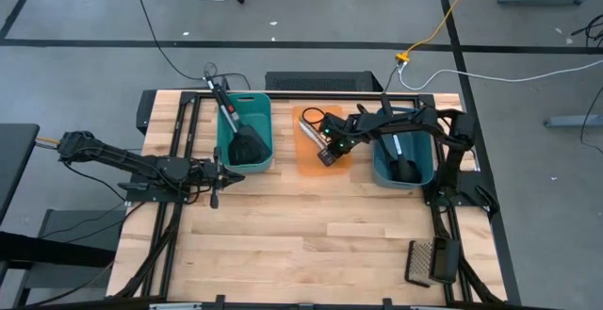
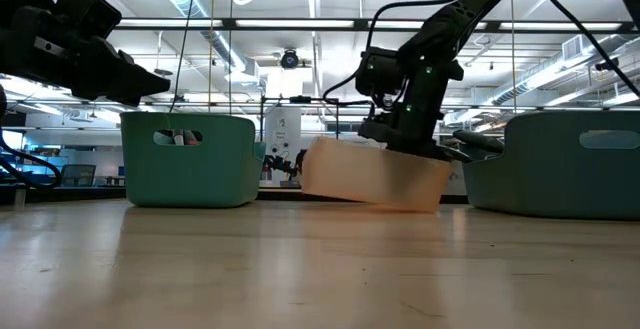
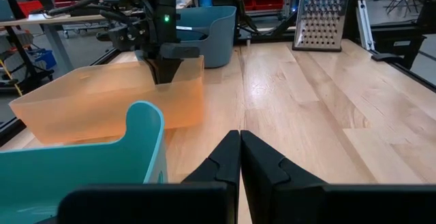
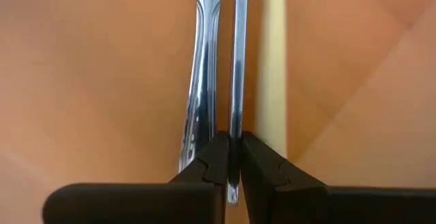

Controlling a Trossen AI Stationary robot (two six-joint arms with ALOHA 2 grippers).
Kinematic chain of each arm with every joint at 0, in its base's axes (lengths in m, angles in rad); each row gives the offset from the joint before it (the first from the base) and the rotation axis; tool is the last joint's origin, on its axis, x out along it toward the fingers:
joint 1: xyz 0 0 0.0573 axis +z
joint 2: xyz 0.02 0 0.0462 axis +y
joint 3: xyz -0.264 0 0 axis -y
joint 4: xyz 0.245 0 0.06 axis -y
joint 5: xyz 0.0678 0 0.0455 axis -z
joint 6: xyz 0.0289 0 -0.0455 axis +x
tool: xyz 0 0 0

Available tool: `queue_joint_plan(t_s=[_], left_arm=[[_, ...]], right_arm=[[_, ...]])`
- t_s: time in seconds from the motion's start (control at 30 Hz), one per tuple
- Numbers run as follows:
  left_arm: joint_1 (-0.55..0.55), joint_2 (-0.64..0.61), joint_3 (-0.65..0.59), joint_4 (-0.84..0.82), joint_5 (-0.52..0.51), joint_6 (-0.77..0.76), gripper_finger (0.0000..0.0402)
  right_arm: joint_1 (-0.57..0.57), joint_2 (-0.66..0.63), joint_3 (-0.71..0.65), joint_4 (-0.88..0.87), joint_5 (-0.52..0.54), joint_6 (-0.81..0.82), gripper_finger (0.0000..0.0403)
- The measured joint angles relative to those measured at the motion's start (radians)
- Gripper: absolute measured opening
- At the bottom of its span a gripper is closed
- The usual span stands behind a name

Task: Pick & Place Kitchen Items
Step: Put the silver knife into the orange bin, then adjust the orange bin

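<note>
From above, the right tool [image 1: 326,150] is down inside the orange tub [image 1: 323,141], teal tub [image 1: 249,133] with a black spatula [image 1: 247,143] off to one side, blue tub [image 1: 403,158] on the other, grater [image 1: 429,261] near the table [image 1: 283,235] corner. Left tool [image 1: 222,172] sits just beside the teal tub. Low view: orange tub looks tipped. Left wrist view: left tool pinched shut, empty. Right wrist view: right tool clamped on a silver knife [image 4: 236,74], another silver one [image 4: 201,81] and a pale yellow knife [image 4: 272,67] right alongside.
</note>
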Motion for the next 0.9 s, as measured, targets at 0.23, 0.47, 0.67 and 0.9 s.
queue_joint_plan(t_s=[0.23, 0.47, 0.67, 0.9], left_arm=[[0.0, 0.0, 0.0, -0.001, 0.0, -0.004, 0.0014], [0.0, 0.0, 0.0, -0.002, 0.0, -0.007, 0.0014], [0.0, 0.0, 0.0, -0.019, 0.0, -0.008, 0.0014], [0.0, 0.0, 0.0, -0.024, 0.0, -0.008, 0.0014]], right_arm=[[0.016, 0.003, 0.035, 0.001, -0.001, -0.024, 0.0053], [0.018, 0.002, 0.038, 0.009, -0.017, -0.024, 0.0073], [0.035, -0.041, 0.081, 0.007, -0.003, -0.081, 0.0081], [0.098, -0.145, 0.176, -0.045, 0.038, -0.19, 0.0082]])
